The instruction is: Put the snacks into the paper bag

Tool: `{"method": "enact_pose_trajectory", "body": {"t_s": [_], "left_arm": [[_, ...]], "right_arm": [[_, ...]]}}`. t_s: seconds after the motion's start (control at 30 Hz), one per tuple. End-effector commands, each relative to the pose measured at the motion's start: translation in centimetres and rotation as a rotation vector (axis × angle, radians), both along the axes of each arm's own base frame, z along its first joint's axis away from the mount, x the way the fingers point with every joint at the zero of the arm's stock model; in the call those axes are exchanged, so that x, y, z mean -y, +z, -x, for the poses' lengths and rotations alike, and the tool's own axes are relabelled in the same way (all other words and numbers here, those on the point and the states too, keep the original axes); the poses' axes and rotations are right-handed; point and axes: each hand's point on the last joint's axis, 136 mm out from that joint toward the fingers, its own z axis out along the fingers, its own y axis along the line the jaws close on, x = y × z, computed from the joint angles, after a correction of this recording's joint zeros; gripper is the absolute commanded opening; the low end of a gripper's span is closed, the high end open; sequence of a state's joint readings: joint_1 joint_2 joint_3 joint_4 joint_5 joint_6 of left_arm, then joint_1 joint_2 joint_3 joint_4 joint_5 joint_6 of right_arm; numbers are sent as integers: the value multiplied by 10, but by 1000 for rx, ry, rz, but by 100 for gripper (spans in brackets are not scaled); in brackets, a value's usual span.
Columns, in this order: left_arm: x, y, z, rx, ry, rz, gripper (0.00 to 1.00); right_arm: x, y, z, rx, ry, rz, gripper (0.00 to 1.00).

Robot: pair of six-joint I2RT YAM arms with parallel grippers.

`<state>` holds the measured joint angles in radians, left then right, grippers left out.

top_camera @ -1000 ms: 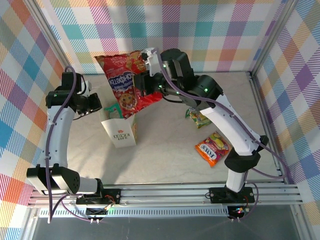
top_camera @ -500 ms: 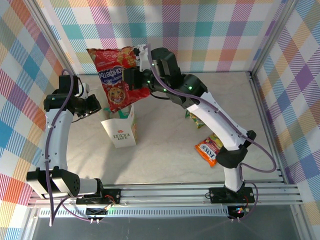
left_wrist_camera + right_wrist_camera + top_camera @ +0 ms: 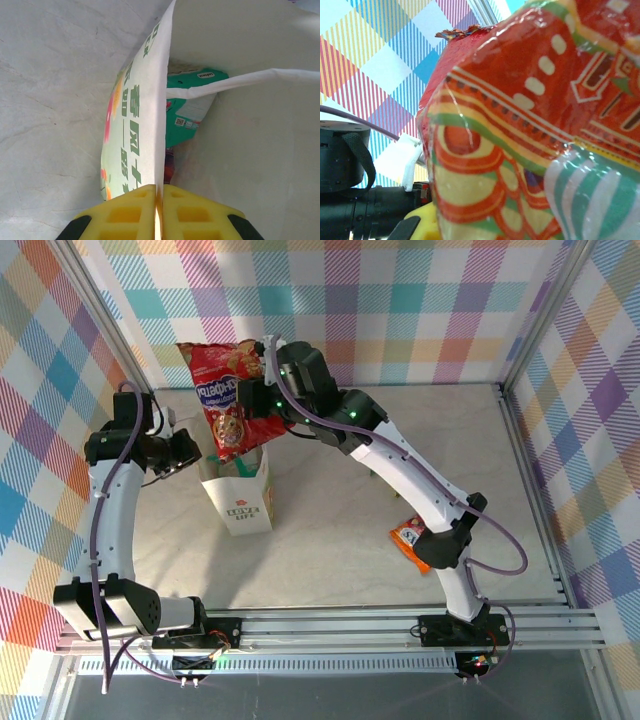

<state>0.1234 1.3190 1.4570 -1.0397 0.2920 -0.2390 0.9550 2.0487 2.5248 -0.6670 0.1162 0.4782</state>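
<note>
The large red snack packet (image 3: pixel 224 392) hangs upright over the white paper bag (image 3: pixel 243 502), its lower end at the bag's open mouth. My right gripper (image 3: pixel 257 398) is shut on the packet's right side. In the right wrist view the packet (image 3: pixel 530 115) hides the jaws, and one yellow finger (image 3: pixel 421 227) shows at the bottom. My left gripper (image 3: pixel 193 450) is shut on the bag's left wall (image 3: pixel 137 125), its yellow pads (image 3: pixel 132 212) pressed together with the paper between them. A teal-white packet (image 3: pixel 189 102) lies inside the bag. An orange packet (image 3: pixel 408 539) lies on the table to the right, partly behind the right arm.
The right arm stretches diagonally across the table from its base (image 3: pixel 455 625) to the back left. Metal frame rails (image 3: pixel 530 470) and checked walls close in the table on three sides. Bare tabletop (image 3: pixel 330 530) lies between the bag and the orange packet.
The right arm has carried the red packet leftward and turned it more upright, bringing it over the bag's mouth. The left gripper has kept its hold on the bag wall.
</note>
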Motion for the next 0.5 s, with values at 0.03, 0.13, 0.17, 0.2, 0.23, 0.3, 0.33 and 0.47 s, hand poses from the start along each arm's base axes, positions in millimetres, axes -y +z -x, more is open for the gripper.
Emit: {"method": "enact_pose_trajectory", "body": {"t_s": [0.03, 0.13, 0.17, 0.2, 0.23, 0.3, 0.33, 0.47], "left_arm": [[2, 3, 4, 15, 4, 31, 11], [2, 4, 4, 17, 6, 35, 10], [2, 4, 4, 18, 3, 37, 10], [3, 6, 5, 22, -2, 38, 10], [3, 6, 6, 24, -3, 37, 10], [2, 6, 7, 27, 1, 30, 10], [2, 5, 7, 26, 3, 31, 10], [1, 4, 6, 22, 4, 27, 10]], "right_arm": [[7, 88, 10, 211, 19, -198, 0], [6, 79, 9, 212, 24, -157, 0], [4, 75, 10, 211, 35, -141, 0], [3, 70, 10, 205, 41, -122, 0], [2, 65, 11, 200, 49, -105, 0], [1, 57, 11, 190, 57, -81, 0], [0, 55, 11, 187, 64, -72, 0], [-4, 49, 13, 180, 81, -63, 0]]}}
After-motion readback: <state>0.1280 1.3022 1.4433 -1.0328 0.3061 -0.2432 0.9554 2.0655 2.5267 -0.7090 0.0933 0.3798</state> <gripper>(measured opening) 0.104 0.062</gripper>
